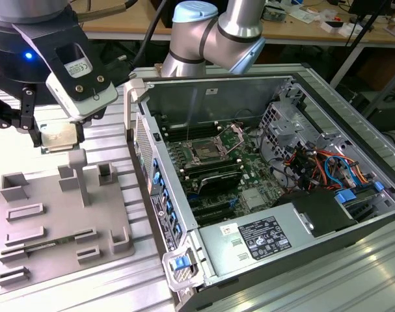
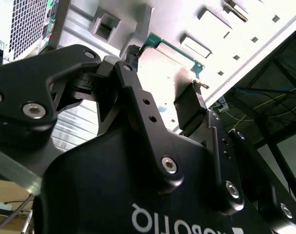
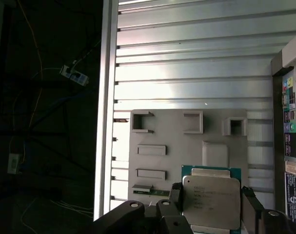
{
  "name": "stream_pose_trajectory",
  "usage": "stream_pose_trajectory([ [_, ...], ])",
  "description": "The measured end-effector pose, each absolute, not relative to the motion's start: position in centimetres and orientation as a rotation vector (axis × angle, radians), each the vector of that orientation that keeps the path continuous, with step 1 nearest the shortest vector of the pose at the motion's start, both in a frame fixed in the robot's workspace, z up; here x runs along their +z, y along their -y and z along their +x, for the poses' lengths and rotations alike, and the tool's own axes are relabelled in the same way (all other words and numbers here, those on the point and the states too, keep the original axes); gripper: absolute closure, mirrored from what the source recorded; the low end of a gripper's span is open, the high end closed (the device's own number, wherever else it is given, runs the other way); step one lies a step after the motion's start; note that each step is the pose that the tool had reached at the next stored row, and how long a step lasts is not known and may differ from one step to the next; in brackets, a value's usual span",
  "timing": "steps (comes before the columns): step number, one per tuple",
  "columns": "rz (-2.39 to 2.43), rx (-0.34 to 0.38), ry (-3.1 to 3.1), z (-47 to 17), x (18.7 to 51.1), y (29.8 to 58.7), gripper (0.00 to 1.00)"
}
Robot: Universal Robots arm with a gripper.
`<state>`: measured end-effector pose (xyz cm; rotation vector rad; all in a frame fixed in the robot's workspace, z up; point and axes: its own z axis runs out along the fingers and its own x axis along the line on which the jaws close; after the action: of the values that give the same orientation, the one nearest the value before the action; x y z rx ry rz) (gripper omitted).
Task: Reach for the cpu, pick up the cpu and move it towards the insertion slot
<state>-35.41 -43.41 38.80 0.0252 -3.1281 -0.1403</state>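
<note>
Pinching the cpu (image 1: 58, 137) by 2 opposite edges, the end effector (image 3: 211, 196) holds the chip flat, silvery top up. It hangs above the end of the grey tray (image 1: 51, 214) that lies farthest back in the exterior view. In that view a pale camera block (image 1: 80, 81) on the wrist covers the upper part of 1 finger, and the wrist is cut off at the picture's corner. In the first wrist view both fingers (image 3: 248, 204) press on the chip's sides. Its green rim shows along 1 edge, while the opposite edge runs out of the picture. In the second wrist view glare washes the chip out, and little more than its green rim can be made out between the black fingers.

The tray sits on the ribbed metal table (image 1: 353, 273), near a table edge and just beside the open computer case (image 1: 204, 97). 1 of its slots holds a thin green strip (image 3: 148, 191), too small to identify. Inside the case, well apart from the chip, the insertion slot (image 1: 204, 153) lies on the green board (image 1: 262, 175) inside its shiny metal frame. What is in the socket cannot be made out. Coloured cables (image 1: 314, 166) tangle in the case beyond it.
</note>
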Motion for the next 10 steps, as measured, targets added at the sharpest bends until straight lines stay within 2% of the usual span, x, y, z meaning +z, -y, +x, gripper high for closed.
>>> stream_pose_trajectory([
  [10,0.025,-0.14,3.128,-33.9,38.7,43.4,0.45],
])
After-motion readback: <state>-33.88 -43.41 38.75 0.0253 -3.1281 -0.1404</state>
